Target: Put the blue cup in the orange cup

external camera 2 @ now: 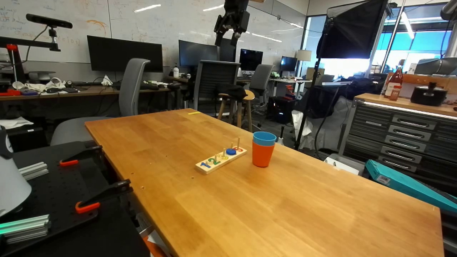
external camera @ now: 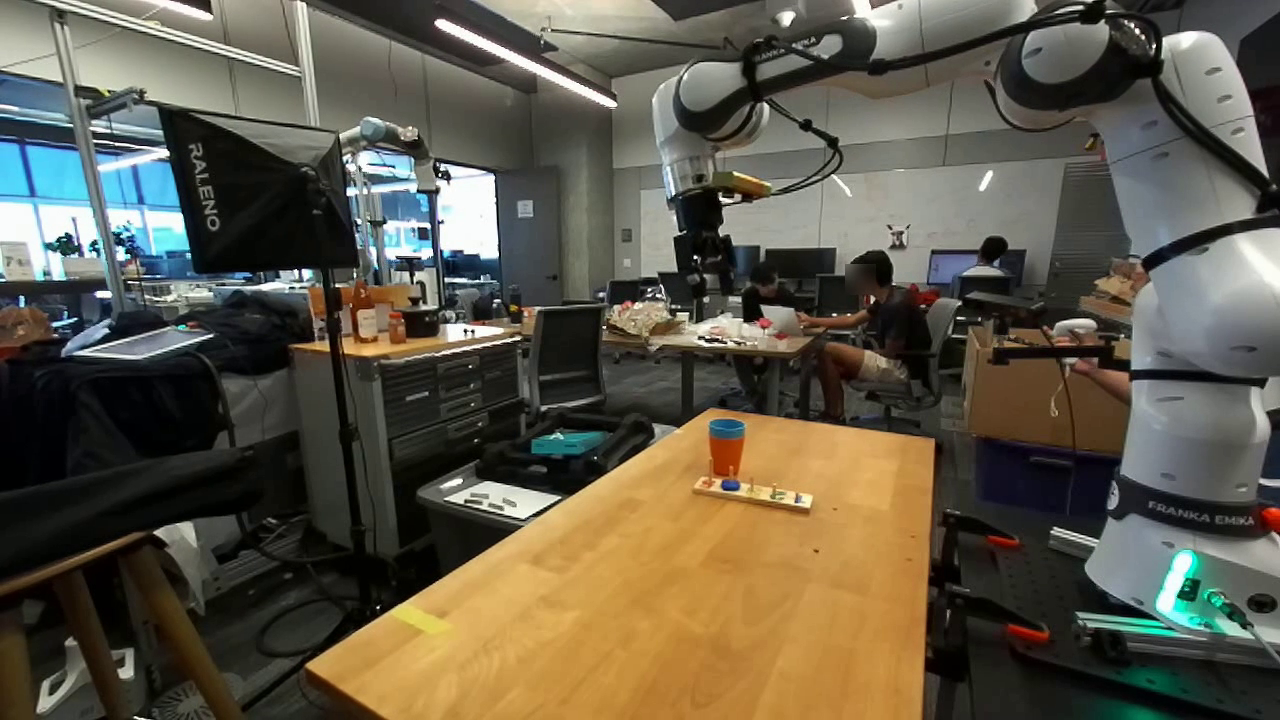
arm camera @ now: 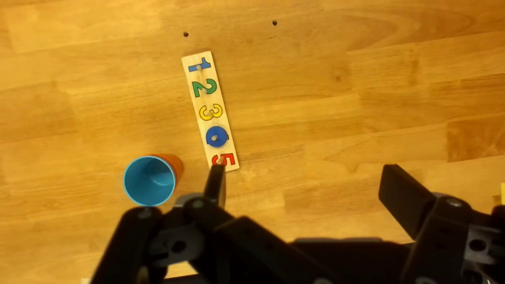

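Observation:
The blue cup [external camera: 727, 427] sits upright inside the orange cup [external camera: 727, 457], with only its upper band showing above the orange rim. The nested pair stands on the wooden table; in an exterior view the blue cup [external camera 2: 264, 138] and the orange cup [external camera 2: 262, 156] show the same. In the wrist view the blue cup's open mouth [arm camera: 149, 181] is at left, with a sliver of the orange cup [arm camera: 176, 165] beside it. My gripper [arm camera: 305, 167] is open and empty, high above the table. It also shows raised in both exterior views [external camera: 713, 285] [external camera 2: 226, 41].
A wooden number peg board [arm camera: 203, 100] with a blue disc [arm camera: 217, 137] on one peg lies beside the cups; it shows in both exterior views [external camera: 765, 496] [external camera 2: 217, 162]. Yellow tape [external camera: 422, 619] marks the table [external camera: 700, 600]. Clamps [external camera 2: 89, 207] grip the table's robot-side edge.

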Motion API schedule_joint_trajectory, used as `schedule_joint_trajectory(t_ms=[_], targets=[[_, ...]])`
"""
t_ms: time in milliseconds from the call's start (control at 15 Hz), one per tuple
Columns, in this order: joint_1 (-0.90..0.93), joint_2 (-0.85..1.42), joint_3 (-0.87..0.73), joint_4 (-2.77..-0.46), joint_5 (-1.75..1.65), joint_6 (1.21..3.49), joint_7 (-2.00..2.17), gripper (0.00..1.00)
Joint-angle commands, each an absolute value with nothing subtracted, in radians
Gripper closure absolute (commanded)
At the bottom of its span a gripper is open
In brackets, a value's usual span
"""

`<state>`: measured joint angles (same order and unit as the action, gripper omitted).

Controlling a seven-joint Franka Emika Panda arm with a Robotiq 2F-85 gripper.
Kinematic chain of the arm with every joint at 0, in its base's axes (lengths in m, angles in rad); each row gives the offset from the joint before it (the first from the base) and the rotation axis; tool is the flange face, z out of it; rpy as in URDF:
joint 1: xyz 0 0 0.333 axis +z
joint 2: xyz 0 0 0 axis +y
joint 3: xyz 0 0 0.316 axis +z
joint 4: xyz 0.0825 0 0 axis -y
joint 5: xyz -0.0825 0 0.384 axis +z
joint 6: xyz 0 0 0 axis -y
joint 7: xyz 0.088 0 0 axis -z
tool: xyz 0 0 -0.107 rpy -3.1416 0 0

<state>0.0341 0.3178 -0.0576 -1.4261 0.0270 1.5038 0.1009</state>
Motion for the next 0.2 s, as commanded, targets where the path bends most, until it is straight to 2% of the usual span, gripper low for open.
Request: schedule_joint_trajectory(t_ms=[0,133], targets=[[0.021,0.319,-0.042,-1.422,0.023,1.499,0.103,0.00],[0.021,0.319,-0.042,-1.422,0.023,1.497,0.102,0.00]])
